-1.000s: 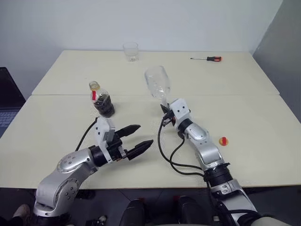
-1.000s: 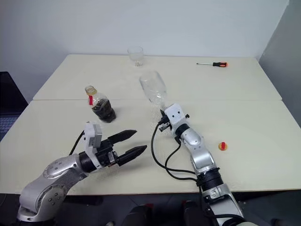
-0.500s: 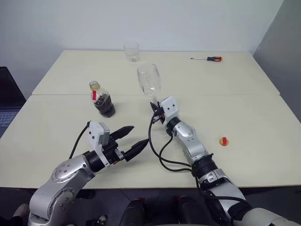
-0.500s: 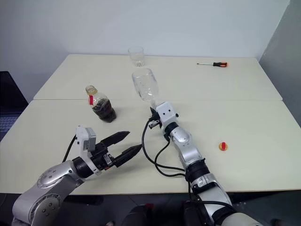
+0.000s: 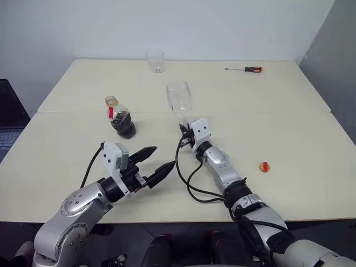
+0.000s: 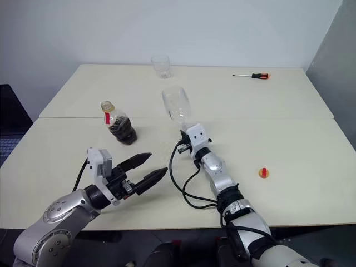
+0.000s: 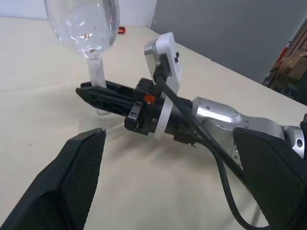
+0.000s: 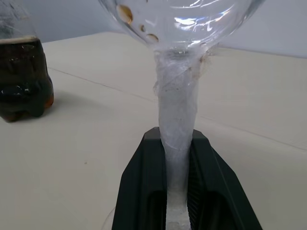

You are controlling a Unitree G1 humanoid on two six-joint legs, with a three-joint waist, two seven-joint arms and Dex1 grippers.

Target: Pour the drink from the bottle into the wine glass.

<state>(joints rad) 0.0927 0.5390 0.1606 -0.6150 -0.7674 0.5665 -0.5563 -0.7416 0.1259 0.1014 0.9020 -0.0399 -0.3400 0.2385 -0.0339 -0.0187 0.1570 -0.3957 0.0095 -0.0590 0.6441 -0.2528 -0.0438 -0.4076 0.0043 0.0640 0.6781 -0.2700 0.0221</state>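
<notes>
Right hand (image 8: 176, 191) clamped on wine glass (image 5: 179, 99) stem (upright), right of bottle (image 5: 119, 118); left hand (image 5: 157, 164) spread apart

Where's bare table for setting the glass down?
Bare between the bottle and wine glass, and between right gripper and the red cap. Tightest near the open left gripper.

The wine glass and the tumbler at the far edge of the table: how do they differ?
The wine glass has a stem and a rounded bowl; the tumbler is short and stemless. The wine glass is held at its stem by the shut right gripper near the table's middle; the tumbler stands free at the far edge. Both are clear and hold no drink.
</notes>
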